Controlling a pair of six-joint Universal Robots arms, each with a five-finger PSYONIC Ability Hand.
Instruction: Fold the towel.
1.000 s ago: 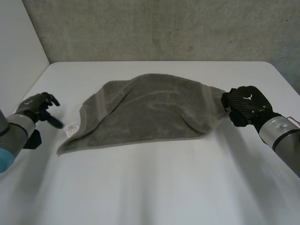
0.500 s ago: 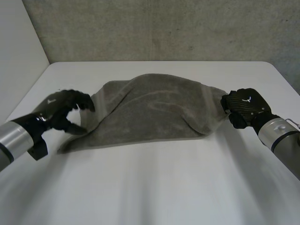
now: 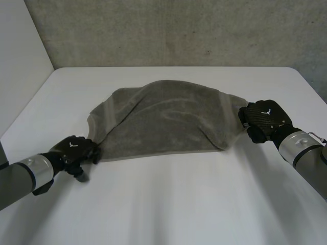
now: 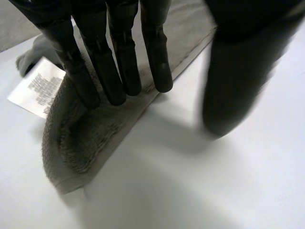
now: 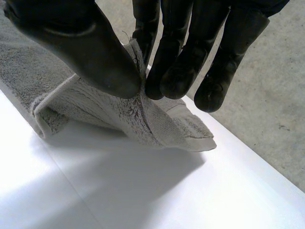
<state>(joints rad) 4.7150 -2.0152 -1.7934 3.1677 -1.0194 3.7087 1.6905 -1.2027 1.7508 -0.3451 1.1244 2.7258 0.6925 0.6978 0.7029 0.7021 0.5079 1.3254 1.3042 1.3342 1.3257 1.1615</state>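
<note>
The left hand (image 3: 76,150) is lying at the towel's (image 3: 163,120) 8 o'clock corner, its fingers (image 4: 116,62) stretched straight across the edge and its thumb (image 4: 228,90) standing apart over the bare table (image 3: 179,204), so it is touching the cloth without gripping it. The right hand (image 3: 263,119) is working at the 3 o'clock end, pinching the hem (image 5: 147,121) between thumb and fingertips and holding that end slightly raised. The towel itself is lying across the middle of the table, toward 12 o'clock, humped and rumpled, not flat. It is grey terry, thick and looped, with a flatter woven band along the edge and a white printed label (image 4: 37,87) sticking out just beside the left fingers. It is looking soft and limp: it is sagging away from the right pinch and will probably droop and drag wherever it is not supported. It is likely light, not fragile, and the pile should be giving good friction, so slipping seems a small risk. The corners and hems are looking like the best holds, being firmer and thinner than the body, and the left corner is curling up a little, which should be helping the thumb get under it.
</note>
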